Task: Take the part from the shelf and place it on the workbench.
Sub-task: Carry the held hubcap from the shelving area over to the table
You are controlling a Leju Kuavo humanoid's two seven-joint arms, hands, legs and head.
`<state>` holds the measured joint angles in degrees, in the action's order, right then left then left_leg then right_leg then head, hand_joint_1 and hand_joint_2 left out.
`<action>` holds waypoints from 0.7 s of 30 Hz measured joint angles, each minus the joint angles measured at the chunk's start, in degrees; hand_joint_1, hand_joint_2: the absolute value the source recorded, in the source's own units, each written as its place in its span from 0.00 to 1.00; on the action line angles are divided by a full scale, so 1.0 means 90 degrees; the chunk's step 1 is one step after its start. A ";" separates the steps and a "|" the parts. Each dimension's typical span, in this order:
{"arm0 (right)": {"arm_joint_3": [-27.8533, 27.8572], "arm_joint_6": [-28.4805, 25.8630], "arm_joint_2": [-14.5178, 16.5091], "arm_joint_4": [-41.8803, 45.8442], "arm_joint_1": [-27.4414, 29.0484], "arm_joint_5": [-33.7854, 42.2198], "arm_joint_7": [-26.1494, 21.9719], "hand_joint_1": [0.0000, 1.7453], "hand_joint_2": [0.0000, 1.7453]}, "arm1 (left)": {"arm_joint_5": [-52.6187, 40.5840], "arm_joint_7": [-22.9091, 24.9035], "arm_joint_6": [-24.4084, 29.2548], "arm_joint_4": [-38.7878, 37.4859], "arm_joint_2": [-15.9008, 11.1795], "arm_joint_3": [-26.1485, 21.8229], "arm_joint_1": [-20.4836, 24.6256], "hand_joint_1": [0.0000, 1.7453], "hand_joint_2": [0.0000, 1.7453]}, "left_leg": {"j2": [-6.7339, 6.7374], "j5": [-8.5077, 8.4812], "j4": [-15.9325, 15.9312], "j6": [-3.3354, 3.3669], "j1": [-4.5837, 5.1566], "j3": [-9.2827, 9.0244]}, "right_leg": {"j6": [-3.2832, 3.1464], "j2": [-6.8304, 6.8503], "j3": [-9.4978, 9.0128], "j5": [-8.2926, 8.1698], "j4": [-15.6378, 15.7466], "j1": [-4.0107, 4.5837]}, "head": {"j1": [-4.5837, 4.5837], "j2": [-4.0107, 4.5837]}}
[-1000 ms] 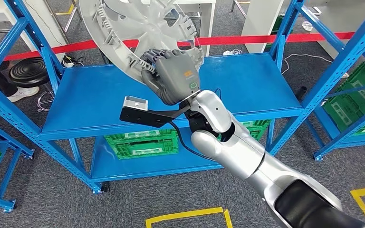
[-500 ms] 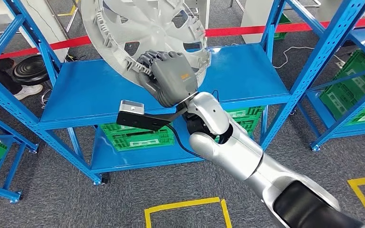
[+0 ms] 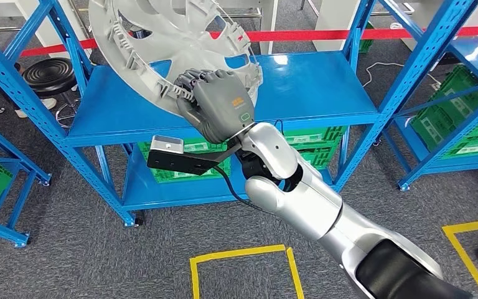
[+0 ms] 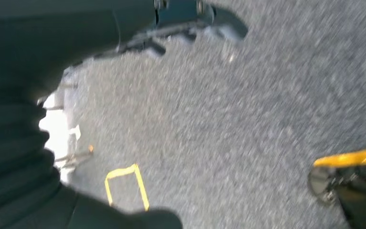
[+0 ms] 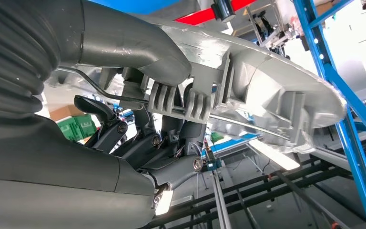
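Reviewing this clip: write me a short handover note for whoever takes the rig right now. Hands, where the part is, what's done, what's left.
Right hand: grips the grey wheel cover by its rim, holding it tilted above the blue shelf; the right wrist view shows the fingers hooked around the ribbed edge.
Left hand: the left wrist view is blurred and looks down at grey carpet; its state cannot be told.
Done: the wheel cover is in the hand and appears lifted off the shelf.
Left: carry it to the workbench, set it down, and release. Green crates sit on the lower level of the shelf.
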<state>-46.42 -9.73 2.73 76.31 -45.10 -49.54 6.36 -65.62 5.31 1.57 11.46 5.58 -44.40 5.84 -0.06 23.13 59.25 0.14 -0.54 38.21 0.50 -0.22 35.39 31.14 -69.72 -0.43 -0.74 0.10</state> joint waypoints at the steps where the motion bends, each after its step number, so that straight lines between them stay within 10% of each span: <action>1: 0.0000 0.0008 0.0025 0.0002 -0.0011 -0.0001 0.0001 1.00 1.00 | 0.0008 0.0000 0.0002 0.0001 0.0001 -0.0001 -0.0005 0.00 1.00 | -0.0004 -0.0052 0.0026 -0.0029 0.0006 0.0064 | -0.0035 -0.0001 -0.0332 0.0004 0.0473 0.0016 | 0.0003 0.0000; 3: 0.0000 0.0022 0.0079 0.0008 -0.0019 -0.0003 -0.0001 1.00 1.00 | 0.0032 -0.0005 0.0008 0.0002 -0.0004 -0.0010 -0.0019 0.00 1.00 | -0.0002 -0.0166 0.0034 -0.0109 0.0015 0.0121 | -0.0091 -0.0004 -0.0710 0.0115 0.1075 0.0054 | 0.0004 0.0001; 6: -0.0002 0.0044 0.0128 0.0011 -0.0015 -0.0018 -0.0006 1.00 1.00 | 0.0070 -0.0025 0.0017 -0.0001 -0.0026 -0.0037 -0.0051 0.00 1.00 | -0.0010 -0.0268 -0.0016 -0.0235 0.0005 0.0170 | -0.0196 0.0012 -0.0625 -0.0019 0.1196 0.0054 | -0.0010 0.0001; 11: -0.0007 0.0066 0.0215 0.0011 -0.0009 -0.0028 -0.0005 1.00 1.00 | 0.0087 -0.0053 0.0018 -0.0001 -0.0040 -0.0045 -0.0091 0.00 1.00 | -0.0018 0.0977 0.1381 -0.0401 -0.0036 0.0473 | -0.0303 0.0045 -0.0177 -0.0453 0.1228 0.0002 | 0.0016 0.0000; 13: -0.0007 0.0074 0.0216 0.0011 0.0009 -0.0028 -0.0004 1.00 1.00 | 0.0088 -0.0060 0.0018 0.0000 -0.0047 -0.0045 -0.0091 0.00 1.00 | -0.0018 0.0850 0.1725 -0.0433 -0.0049 0.0348 | -0.0277 0.0062 0.0045 -0.0607 0.1198 -0.0003 | 0.0016 0.0001; 15: -0.0006 0.0078 0.0219 0.0012 0.0016 -0.0028 -0.0003 1.00 1.00 | 0.0088 -0.0063 0.0018 0.0005 -0.0052 -0.0045 -0.0086 0.00 1.00 | -0.0020 0.0570 0.1258 -0.0445 -0.0071 -0.0161 | -0.0230 0.0071 0.0249 -0.0745 0.1151 -0.0014 | 0.0017 0.0001; 18: -0.0005 0.0079 0.0245 0.0015 0.0011 -0.0028 -0.0002 1.00 1.00 | 0.0088 -0.0073 0.0018 0.0015 -0.0055 -0.0045 -0.0070 0.00 1.00 | -0.0039 0.0822 0.0090 -0.0350 -0.0037 -0.0970 | -0.0120 0.0071 0.0393 -0.0927 0.1126 -0.0003 | 0.0015 0.0001; 21: -0.0006 0.0082 0.0257 0.0014 0.0013 -0.0029 -0.0005 1.00 1.00 | 0.0088 -0.0073 0.0018 0.0016 -0.0055 -0.0046 -0.0078 0.00 1.00 | -0.0028 0.0778 -0.0089 -0.0144 -0.0007 -0.0936 | 0.0006 0.0070 0.0441 -0.1054 0.1167 -0.0014 | 0.0017 0.0000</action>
<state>-46.48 -8.99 5.04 76.44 -44.98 -49.80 6.32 -64.83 4.64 1.73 11.61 5.09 -44.82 5.14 -0.31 30.13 58.45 -1.16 -0.61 29.78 0.56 0.41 39.37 21.66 -59.22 -0.56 -0.58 0.10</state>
